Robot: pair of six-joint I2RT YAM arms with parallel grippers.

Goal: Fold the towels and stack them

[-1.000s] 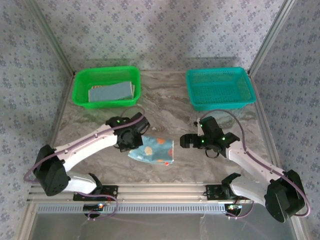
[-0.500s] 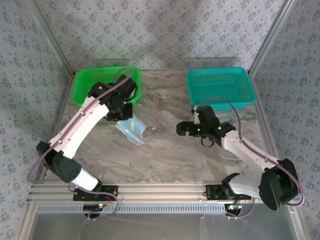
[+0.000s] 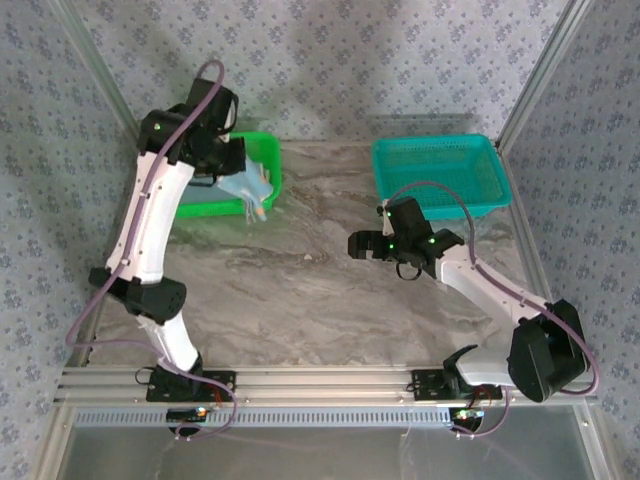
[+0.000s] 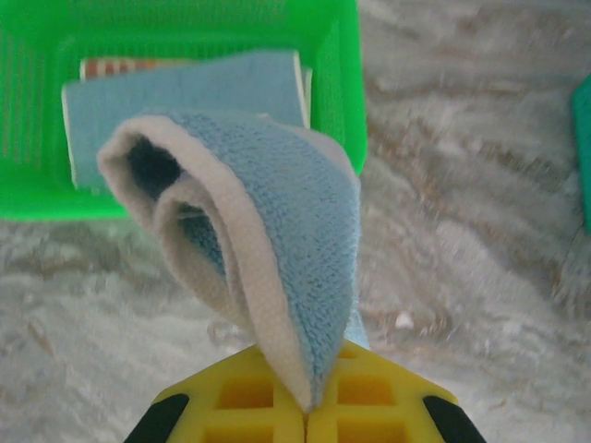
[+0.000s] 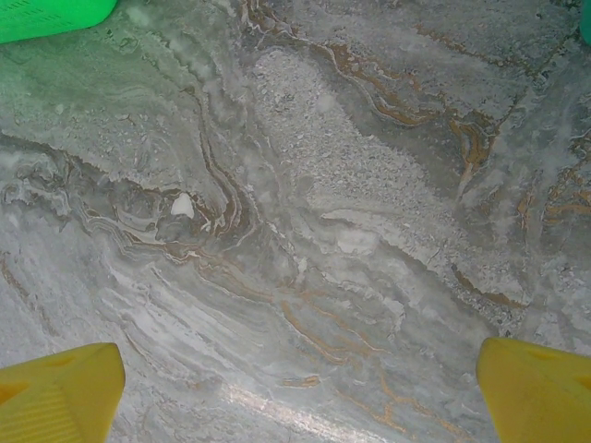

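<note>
under my right pincer (image 5: 295,395): counter (image 5: 305,231) bare, free passage | ahead of my left pincer (image 4: 307,411): green basket (image 4: 340,92) wall, folded towels (image 4: 194,88) inside

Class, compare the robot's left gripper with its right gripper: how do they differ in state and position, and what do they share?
The left gripper is shut, pinching a light blue towel; the right gripper is open and holds nothing. The left gripper is up by the green basket; the right gripper hangs above the marbled table. Both have yellow fingers.
</note>
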